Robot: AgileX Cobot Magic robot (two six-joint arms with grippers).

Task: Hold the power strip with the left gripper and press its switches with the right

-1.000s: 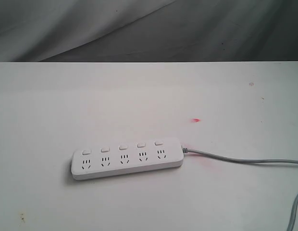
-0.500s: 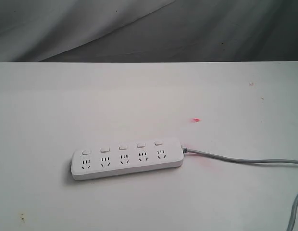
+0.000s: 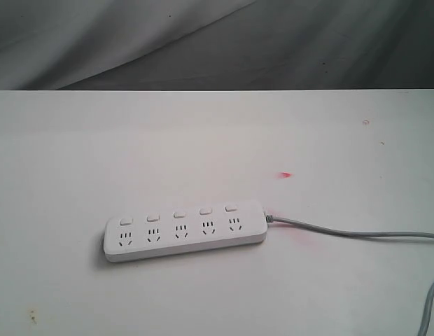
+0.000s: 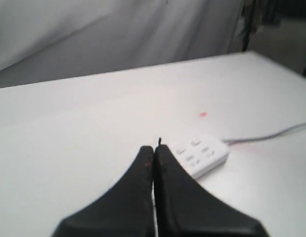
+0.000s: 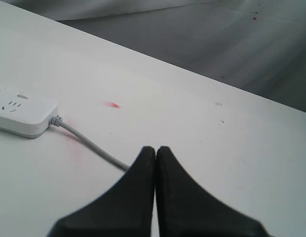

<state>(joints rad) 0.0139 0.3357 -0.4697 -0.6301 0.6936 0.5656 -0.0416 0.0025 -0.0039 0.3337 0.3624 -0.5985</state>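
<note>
The white power strip (image 3: 185, 231) lies flat on the white table, its five switches (image 3: 178, 214) in a row above the sockets and its grey cord (image 3: 350, 233) running off to the right. Neither gripper shows in the exterior view. In the left wrist view my left gripper (image 4: 153, 148) is shut on nothing, well short of the power strip (image 4: 205, 154), whose cord end shows past the fingertips. In the right wrist view my right gripper (image 5: 156, 148) is shut and empty, above the table beside the cord (image 5: 89, 143); the power strip's end (image 5: 22, 116) lies at the left of the view.
The white table (image 3: 217, 147) ends at a far edge with grey cloth (image 3: 217, 42) behind it. A small red mark (image 3: 285, 175) sits on the table beyond the strip's cord end. A second stretch of cord (image 3: 430, 308) shows at the right front corner.
</note>
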